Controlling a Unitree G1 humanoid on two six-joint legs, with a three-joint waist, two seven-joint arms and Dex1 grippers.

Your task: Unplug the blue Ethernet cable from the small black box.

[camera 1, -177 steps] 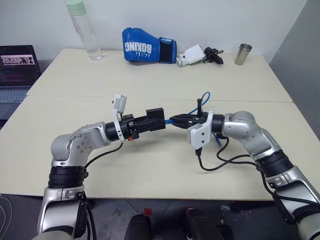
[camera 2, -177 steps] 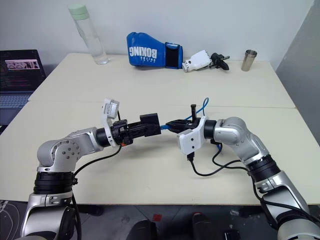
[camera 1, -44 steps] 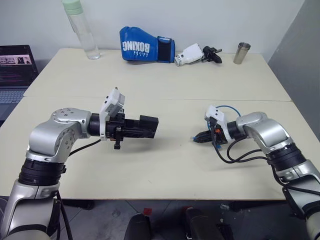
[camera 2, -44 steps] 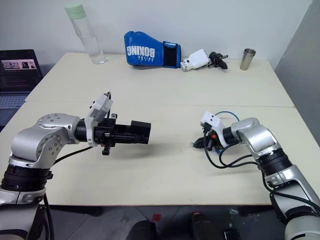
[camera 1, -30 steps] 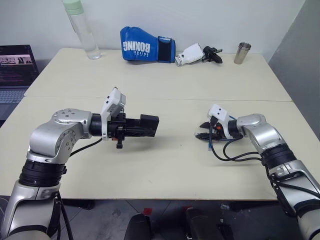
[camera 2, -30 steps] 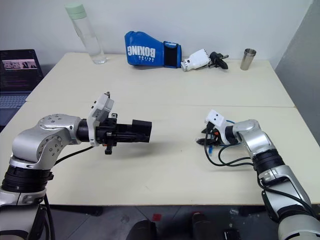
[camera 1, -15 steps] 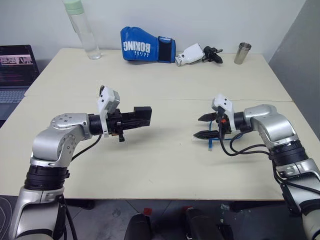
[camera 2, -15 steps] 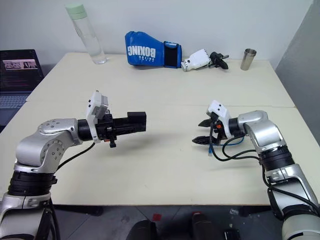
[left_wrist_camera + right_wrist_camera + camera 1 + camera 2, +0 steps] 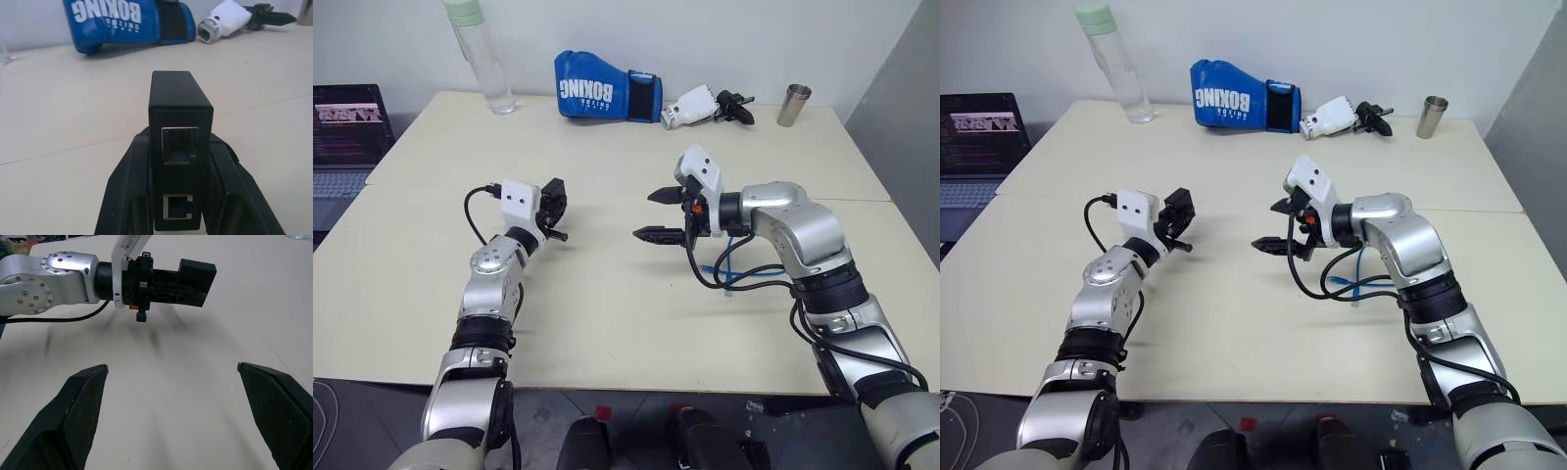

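— Left gripper [image 9: 178,215]?
— Pinched tight on the small black box [image 9: 179,125], one black finger along each flat side. Box held off the table [image 9: 607,294], standing on edge, long axis running straight out ahead of the fingers toward the far side of the table. Two ports stacked on the near end face, both with no plug in them (seen from the left wrist).

— And the left arm?
— Stretched forward over the left half of the table, forearm roughly level, gripper aimed away from the body toward the boxing glove [image 9: 604,87] at the far edge.

— Right gripper [image 9: 662,215]?
— Spread wide, nothing between the fingers, touching nothing. Fingertips [image 9: 85,401] far apart in the right wrist view, with only bare tabletop between them and the left gripper with its box further on.

— Pose of the right arm?
— Elbow bent, forearm swung across toward the middle of the table, gripper raised above the surface and pointing to the robot's left, tipped slightly downward, facing the box but well apart from it.

— The blue Ethernet cable [image 9: 1349,283]?
— Lying loose on the table under the right forearm, free of the box, partly tangled from view among the arm's black wires (plug ends hard to make out). Visible stretch running roughly left to right.
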